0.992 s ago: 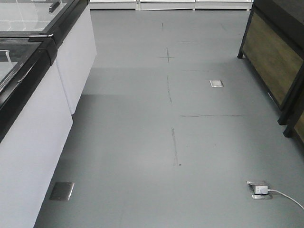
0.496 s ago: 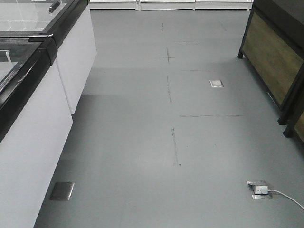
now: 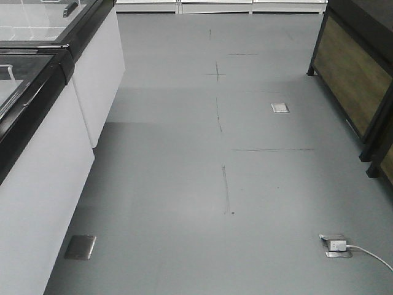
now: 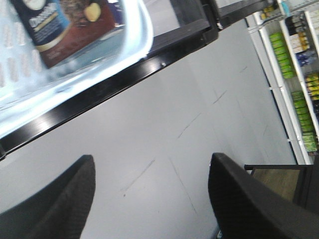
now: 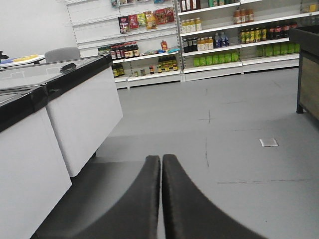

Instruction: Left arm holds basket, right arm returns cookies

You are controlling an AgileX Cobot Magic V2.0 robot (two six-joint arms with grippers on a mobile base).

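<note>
The light blue basket (image 4: 142, 35) fills the upper left of the left wrist view, resting over the black rim of a chest freezer (image 4: 149, 67). Inside it lies the cookies carton (image 4: 65, 25), dark with a chocolate cookie picture and white lettering. My left gripper (image 4: 152, 164) is open, apart from the basket, with only grey floor between its fingers. My right gripper (image 5: 161, 158) is shut with nothing in it, pointing down the aisle above the floor. No arm, basket or carton shows in the front view.
White chest freezers (image 3: 55, 123) with black rims line the left of the aisle. A wooden-panelled stand (image 3: 356, 74) is on the right. Floor sockets (image 3: 335, 244) with a white cable lie at the lower right. Stocked shelves (image 5: 224, 40) close the far end.
</note>
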